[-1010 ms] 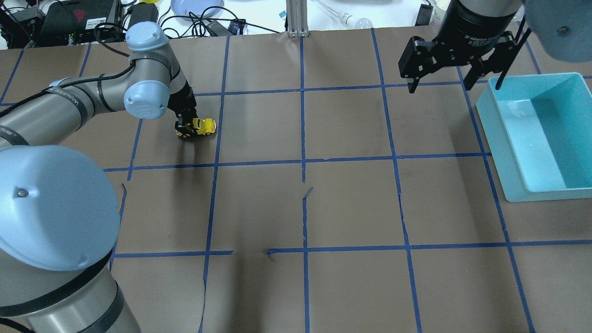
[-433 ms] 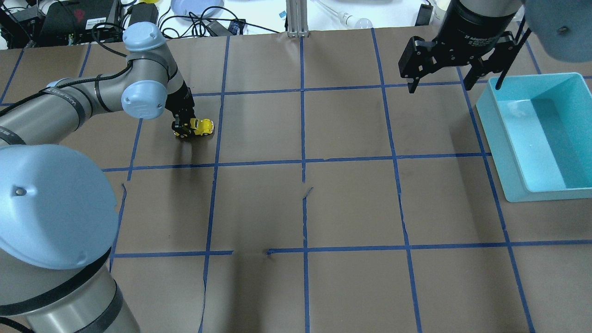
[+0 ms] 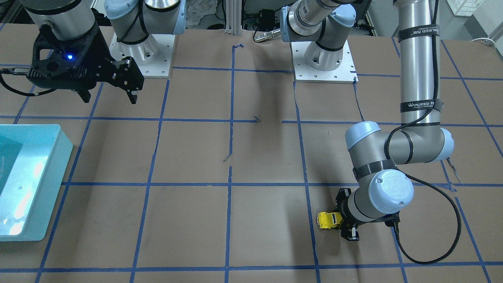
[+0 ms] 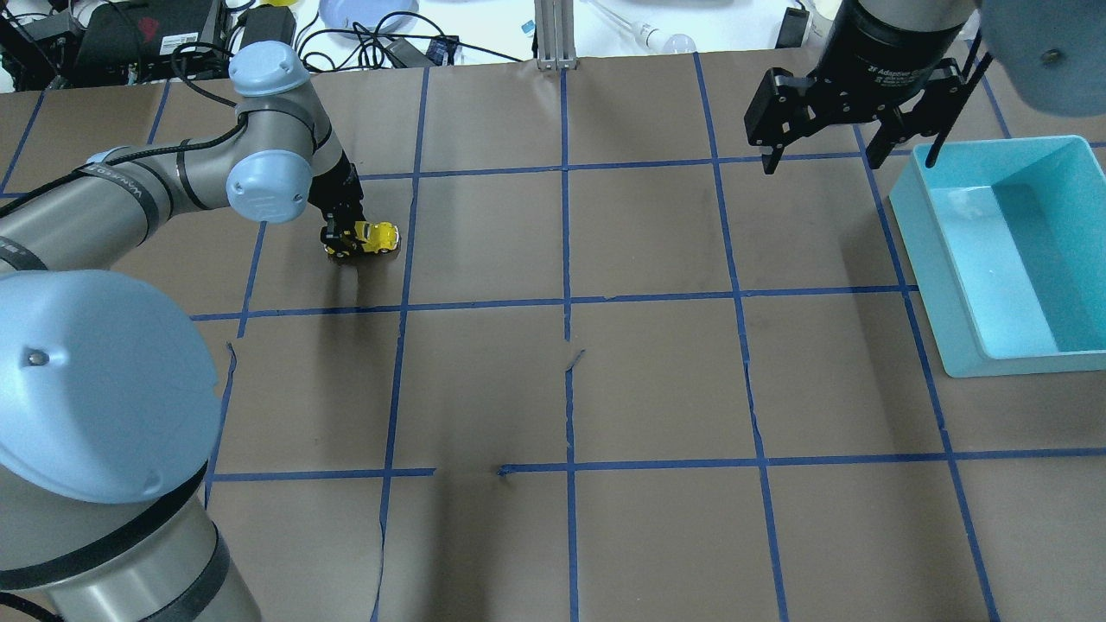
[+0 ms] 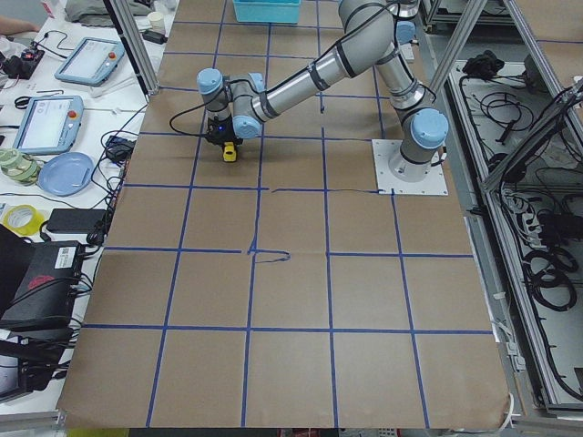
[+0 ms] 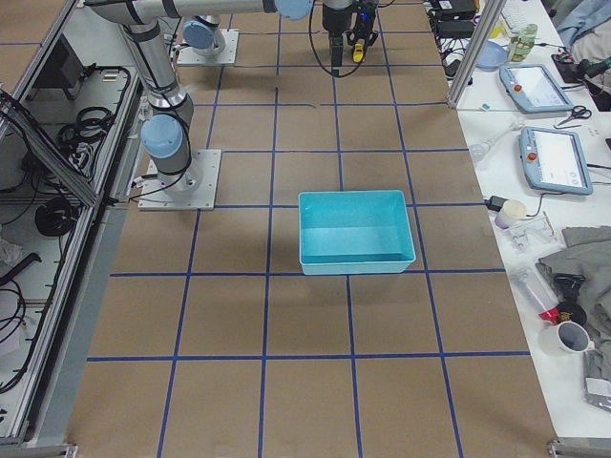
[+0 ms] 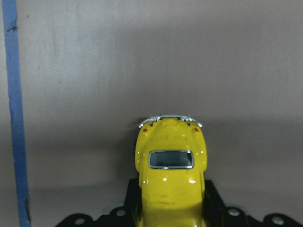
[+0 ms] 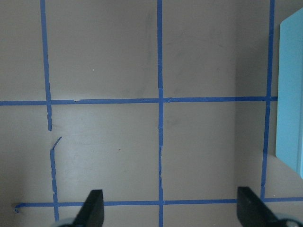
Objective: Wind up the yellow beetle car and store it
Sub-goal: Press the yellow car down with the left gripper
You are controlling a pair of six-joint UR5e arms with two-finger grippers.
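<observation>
The yellow beetle car point(image 4: 376, 237) rests on the brown paper at the table's far left. My left gripper point(image 4: 342, 239) is shut on one end of it, wheels on the surface. From the left wrist view the yellow beetle car point(image 7: 170, 175) has its rear end facing away, gripped low between the black fingers point(image 7: 215, 208). The front view shows the car point(image 3: 327, 220) sticking out of the left gripper point(image 3: 342, 220). My right gripper point(image 4: 825, 157) hangs open and empty above the table's far right, seen too as the right gripper point(image 3: 109, 98) and the right gripper point(image 8: 171, 208).
A teal bin point(image 4: 923, 259) stands empty at the right edge, close to the right gripper; the same bin point(image 3: 49, 188) sits at the front view's left. Blue tape lines grid the paper. Cables, a tablet and a blue plate lie beyond the far edge.
The left gripper and the car have barely moved. The right gripper has stayed open in place.
</observation>
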